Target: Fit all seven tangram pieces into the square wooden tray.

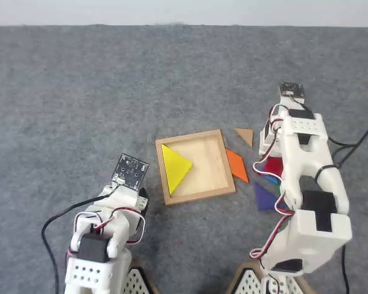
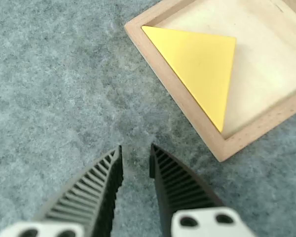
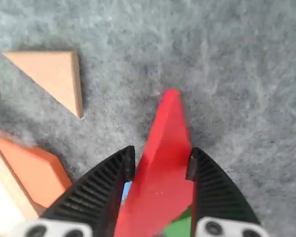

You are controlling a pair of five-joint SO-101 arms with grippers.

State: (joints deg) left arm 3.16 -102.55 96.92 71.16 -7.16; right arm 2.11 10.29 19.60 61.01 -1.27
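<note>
The square wooden tray [image 1: 227, 164] lies mid-table with a yellow triangle [image 1: 173, 165] inside along its left side; the tray [image 2: 205, 132] and yellow triangle [image 2: 200, 63] also show in the left wrist view. My left gripper [image 2: 136, 152] hovers over the carpet beside the tray, slightly open and empty. My right gripper [image 3: 160, 158] is shut on a red piece [image 3: 164, 163], held tilted above the carpet right of the tray. A tan triangle [image 3: 52, 76] and an orange parallelogram [image 3: 32, 170] lie close by. A green piece [image 3: 180, 228] peeks from under the red one.
A purple piece [image 1: 265, 197] and a blue sliver [image 1: 272, 180] lie beside the right arm. The tan triangle [image 1: 245, 136] and orange parallelogram [image 1: 237, 165] sit just outside the tray's right edge. Grey carpet covers the table.
</note>
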